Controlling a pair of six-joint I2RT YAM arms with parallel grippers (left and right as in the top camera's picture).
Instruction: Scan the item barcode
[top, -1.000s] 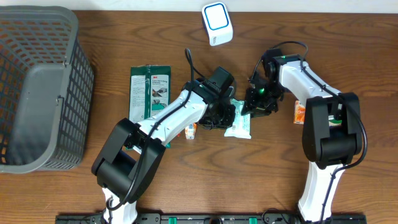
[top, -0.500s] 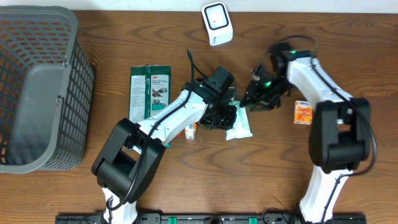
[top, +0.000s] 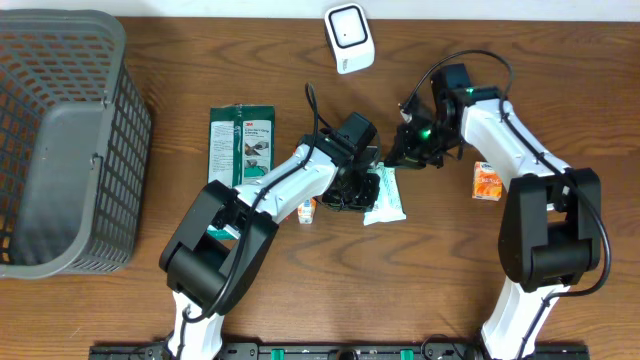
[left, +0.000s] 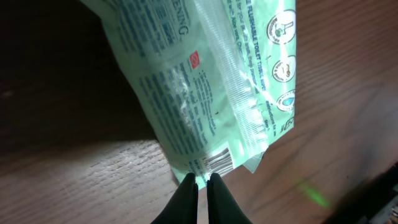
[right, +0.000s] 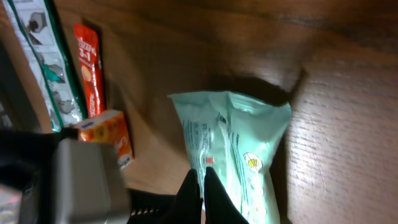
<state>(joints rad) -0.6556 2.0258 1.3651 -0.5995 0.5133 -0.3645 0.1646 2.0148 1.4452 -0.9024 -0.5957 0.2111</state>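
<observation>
A mint-green wipes packet (top: 386, 196) lies on the wooden table between the arms. My left gripper (top: 354, 190) is shut on the packet's lower edge. In the left wrist view its fingertips (left: 202, 180) pinch the film right beside the barcode (left: 219, 162). My right gripper (top: 402, 153) is shut and sits just past the packet's far end. In the right wrist view its closed tips (right: 202, 178) show in front of the packet (right: 245, 149), and nothing can be seen between them. The white scanner (top: 348, 38) stands at the back edge.
A grey mesh basket (top: 60, 140) fills the left side. A dark green packet (top: 240, 148) lies left of the left arm, with a small orange-and-white box (top: 306, 211) under it. An orange box (top: 487, 181) sits left of the right arm's elbow. A green light spot (left: 314, 194) falls on the table.
My right gripper has drawn back up off the packet and closed. The packet has turned slightly. The scanner's face went from blue to grey.
</observation>
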